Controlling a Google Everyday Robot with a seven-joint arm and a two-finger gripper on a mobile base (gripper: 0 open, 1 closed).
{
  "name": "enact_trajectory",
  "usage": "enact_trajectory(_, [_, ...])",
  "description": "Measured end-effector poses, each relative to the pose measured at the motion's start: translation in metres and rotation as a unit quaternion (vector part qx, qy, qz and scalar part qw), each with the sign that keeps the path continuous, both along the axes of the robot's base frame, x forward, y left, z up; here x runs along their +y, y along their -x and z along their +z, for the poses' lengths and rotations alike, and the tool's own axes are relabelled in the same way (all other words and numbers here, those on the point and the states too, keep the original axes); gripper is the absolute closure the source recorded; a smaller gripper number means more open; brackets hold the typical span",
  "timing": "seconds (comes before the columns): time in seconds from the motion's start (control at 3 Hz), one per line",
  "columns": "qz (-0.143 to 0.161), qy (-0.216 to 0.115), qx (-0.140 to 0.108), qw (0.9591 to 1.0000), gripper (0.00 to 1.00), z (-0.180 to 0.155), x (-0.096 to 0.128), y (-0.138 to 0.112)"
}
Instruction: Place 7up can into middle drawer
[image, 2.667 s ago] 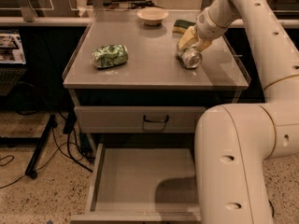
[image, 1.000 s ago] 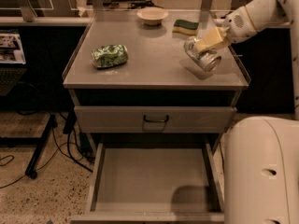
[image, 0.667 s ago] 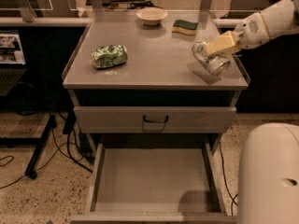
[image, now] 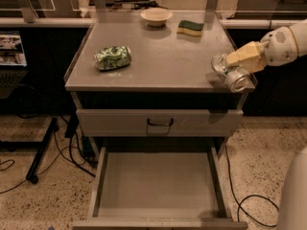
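Note:
The 7up can [image: 230, 73], silvery with a shiny metal end facing me, is held on its side in my gripper [image: 243, 60] above the front right corner of the cabinet top. The gripper's yellowish fingers [image: 246, 55] are shut on the can from the right. The arm comes in from the right edge. The middle drawer [image: 158, 183] stands pulled open below, a wide shallow grey tray with a bare floor. It lies lower and to the left of the can.
A bright-green patterned can [image: 112, 57] lies on its side on the cabinet top [image: 158, 56] at the left. A white bowl [image: 156, 16] and a yellow-green sponge [image: 190, 28] sit at the back. The closed top drawer front [image: 159, 122] has a black handle. Cables lie on the floor.
My gripper has lifted the can from right of the top's middle and carried it right and forward to the front right corner. The robot's white body has moved out of the lower right.

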State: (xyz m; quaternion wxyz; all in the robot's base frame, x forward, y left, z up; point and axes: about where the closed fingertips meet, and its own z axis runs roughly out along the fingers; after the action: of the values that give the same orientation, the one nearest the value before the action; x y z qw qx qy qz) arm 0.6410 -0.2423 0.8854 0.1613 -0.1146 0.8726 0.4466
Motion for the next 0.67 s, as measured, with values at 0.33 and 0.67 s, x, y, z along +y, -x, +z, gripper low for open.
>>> enact_trajectory(0.33, [-0.033, -0.028, 0.048, 0.9979, 1.00, -0.003, -0.006, 0.027])
enact_trajectory(0.67, [-0.032, -0.030, 0.065, 0.9969, 1.00, -0.018, 0.000, 0.029])
